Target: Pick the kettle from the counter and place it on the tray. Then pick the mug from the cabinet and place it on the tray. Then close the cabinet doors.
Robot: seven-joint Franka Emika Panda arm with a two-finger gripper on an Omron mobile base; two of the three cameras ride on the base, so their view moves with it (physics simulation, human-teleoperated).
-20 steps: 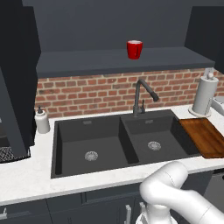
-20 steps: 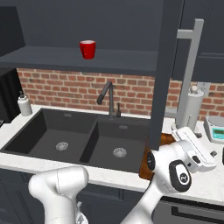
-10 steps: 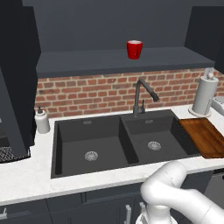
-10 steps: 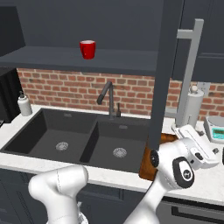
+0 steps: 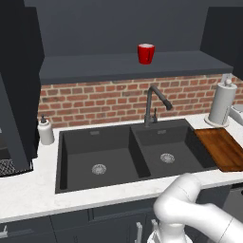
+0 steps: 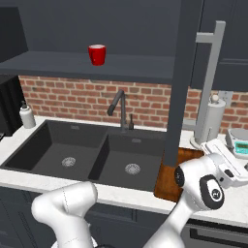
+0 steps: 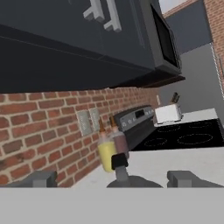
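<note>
In the hand view, my gripper (image 7: 111,179) is open, one fingertip on each side of the kettle (image 7: 129,181). Only the kettle's dark domed lid and black knob show, just below the hand. The red mug (image 5: 146,53) (image 6: 97,54) stands on the shelf of the open dark cabinet (image 5: 133,66). The brown wooden tray (image 5: 221,148) (image 6: 168,180) lies on the white counter (image 5: 28,190) to the right of the sink. One open cabinet door (image 6: 182,82) with a silver bar handle hangs in front of the tray; the other door (image 5: 18,85) is at the left.
A black double sink (image 5: 123,154) with a dark faucet (image 5: 154,102) fills the counter's middle. A paper-towel roll (image 5: 222,102) (image 6: 210,121) stands behind the tray, and a soap dispenser (image 5: 45,131) at the left. Bottles (image 7: 107,153), a toaster (image 7: 168,113) and a stove (image 7: 188,136) lie beyond the kettle.
In the right base view my hand has shifted slightly down and to the right over the counter beside the tray. Nothing else has moved.
</note>
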